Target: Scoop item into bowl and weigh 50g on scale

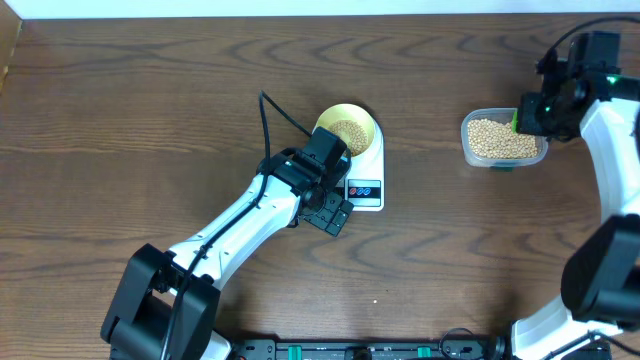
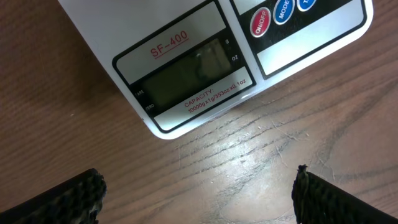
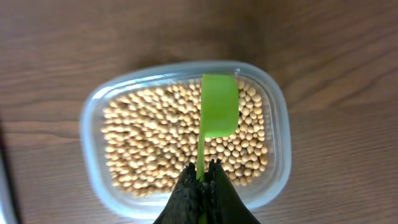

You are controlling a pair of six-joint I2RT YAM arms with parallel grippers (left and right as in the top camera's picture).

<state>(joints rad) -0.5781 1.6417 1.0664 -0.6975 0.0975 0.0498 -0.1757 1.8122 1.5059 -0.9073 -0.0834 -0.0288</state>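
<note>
The pale-yellow bowl (image 1: 364,117) stands on the white scale (image 1: 372,163) and has some tan beans (image 1: 348,131) in it. My left gripper (image 1: 335,215) hovers open just in front of the scale's display end. The left wrist view shows the display (image 2: 186,74) and my left gripper (image 2: 199,199) with only bare wood between its fingers (image 2: 68,199). My right gripper (image 3: 202,175) is shut on the handle of a green scoop (image 3: 219,112). The scoop hangs over the beans (image 3: 155,137) in the clear tub (image 3: 277,118). No beans show on the scoop.
The clear tub (image 1: 470,140) sits at the right of the table, under the right arm (image 1: 610,150). The left arm (image 1: 240,225) reaches diagonally from the front edge toward the scale. A black cable (image 1: 268,120) arcs up beside the bowl.
</note>
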